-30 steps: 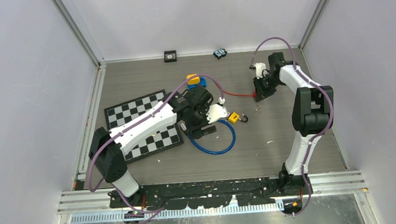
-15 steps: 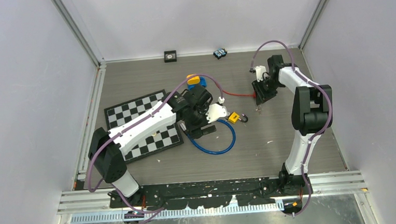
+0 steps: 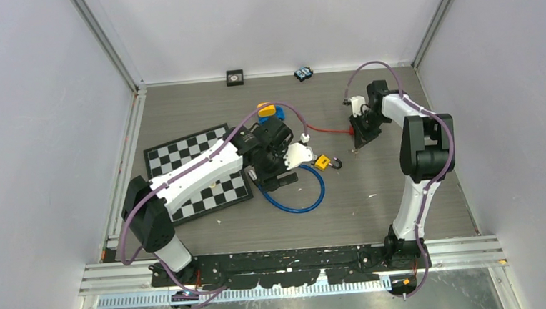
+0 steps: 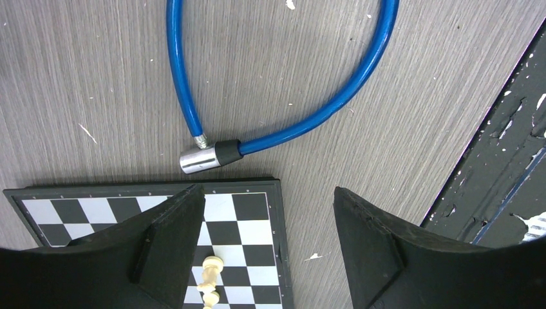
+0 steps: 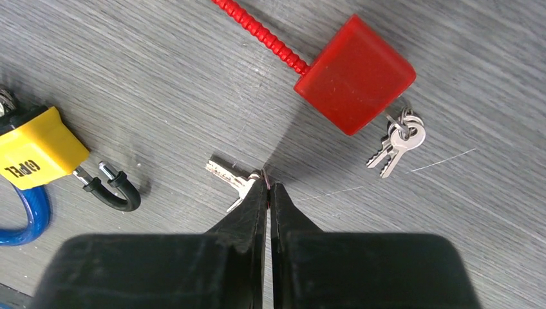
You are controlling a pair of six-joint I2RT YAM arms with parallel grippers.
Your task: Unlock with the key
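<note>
The right hand (image 5: 267, 184) is pinched together at the key (image 5: 225, 172) just ahead, presumably for pickup. Actual grip can't be confirmed tbh.

Right wrist view, centre: the head of the key (image 5: 226, 174) is hidden under the closed tips of the right gripper (image 5: 267, 187); whether they pinch it cannot be told. The padlock (image 5: 35, 154) is cut by the left edge, the red cable (image 5: 257, 29) by the top. Left wrist view: the left gripper (image 4: 267, 196) covers the lower part of the chessboard (image 4: 251, 225); the blue cable (image 4: 180, 84) runs off the top.
</note>
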